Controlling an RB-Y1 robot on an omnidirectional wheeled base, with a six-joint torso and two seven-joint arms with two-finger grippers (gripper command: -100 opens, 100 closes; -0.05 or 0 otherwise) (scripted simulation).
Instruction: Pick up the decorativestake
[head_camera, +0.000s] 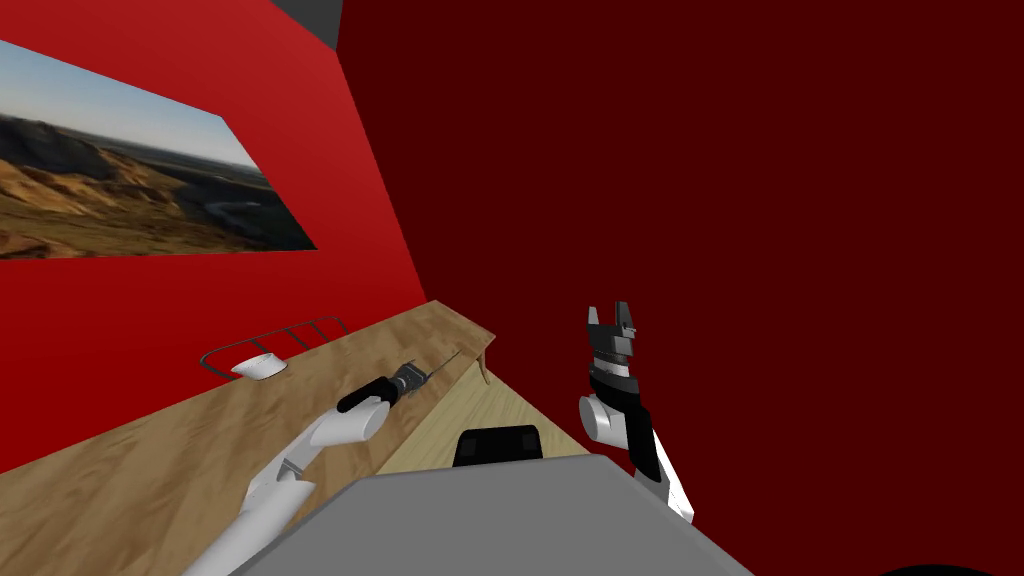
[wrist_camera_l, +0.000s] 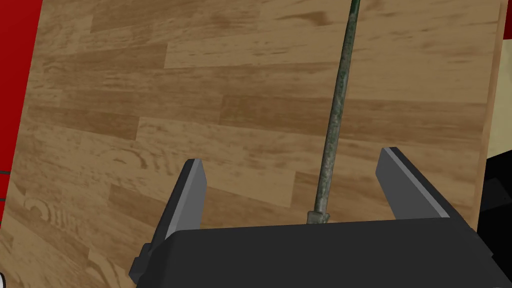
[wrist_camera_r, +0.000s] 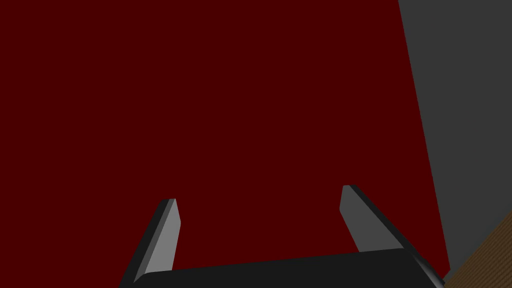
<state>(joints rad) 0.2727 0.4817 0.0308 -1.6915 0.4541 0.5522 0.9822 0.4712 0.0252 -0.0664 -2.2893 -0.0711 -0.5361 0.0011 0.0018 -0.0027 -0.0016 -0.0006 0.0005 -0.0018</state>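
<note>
Stake (wrist_camera_l: 335, 115), thin and grey-green, lies on wooden desk (wrist_camera_l: 125, 100) near its far end. Left hand (wrist_camera_l: 292, 157) low over it, fingers spread, rod running out between them, touching neither. Right hand (wrist_camera_r: 258, 194) raised beside the desk, fingers likewise spread, holding nothing. Small white object (head_camera: 258, 365) further back along desk.

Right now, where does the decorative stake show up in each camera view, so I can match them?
Head view: the thin stake lies on the wooden table, reaching out from the left gripper toward the table's far end.
Left wrist view: the stake runs away between that gripper's open fingers, touching neither.
Right wrist view: the right gripper, open, is raised beside the table.
Shared landmark: the wood-grain table top.
</note>
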